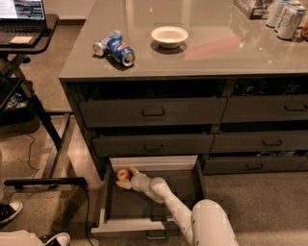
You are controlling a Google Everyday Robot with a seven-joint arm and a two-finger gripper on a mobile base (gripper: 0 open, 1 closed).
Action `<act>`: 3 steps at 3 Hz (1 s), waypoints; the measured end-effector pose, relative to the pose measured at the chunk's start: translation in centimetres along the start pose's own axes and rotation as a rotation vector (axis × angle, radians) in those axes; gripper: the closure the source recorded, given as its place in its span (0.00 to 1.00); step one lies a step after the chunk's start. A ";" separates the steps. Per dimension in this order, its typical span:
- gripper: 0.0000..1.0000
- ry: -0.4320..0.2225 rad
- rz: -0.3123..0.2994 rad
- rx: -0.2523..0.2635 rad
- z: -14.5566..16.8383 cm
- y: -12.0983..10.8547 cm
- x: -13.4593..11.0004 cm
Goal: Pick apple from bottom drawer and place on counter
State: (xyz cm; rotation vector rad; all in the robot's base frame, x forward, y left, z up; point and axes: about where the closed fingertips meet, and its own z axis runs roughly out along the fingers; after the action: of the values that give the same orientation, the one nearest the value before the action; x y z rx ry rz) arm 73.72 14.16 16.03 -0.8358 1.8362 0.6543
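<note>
The small red-orange apple (122,174) lies at the back left of the open bottom drawer (111,211), near its pale back panel. My gripper (126,177) reaches down into the drawer on a white arm (168,197), with one finger above the apple and one below it, around the fruit. The glossy grey-brown counter (216,53) tops the dark cabinet above.
On the counter lie two tipped blue soda cans (114,47) and a white bowl (169,36); upright cans (286,17) stand at the far right. A black desk with a laptop (21,14) stands left. Shoes (9,211) are on the floor.
</note>
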 end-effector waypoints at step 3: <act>0.70 0.019 0.036 -0.063 2.3 0.2 1.9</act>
State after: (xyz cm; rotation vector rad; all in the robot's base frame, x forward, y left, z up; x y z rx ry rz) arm 74.34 15.54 13.45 -0.8548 1.8596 0.7328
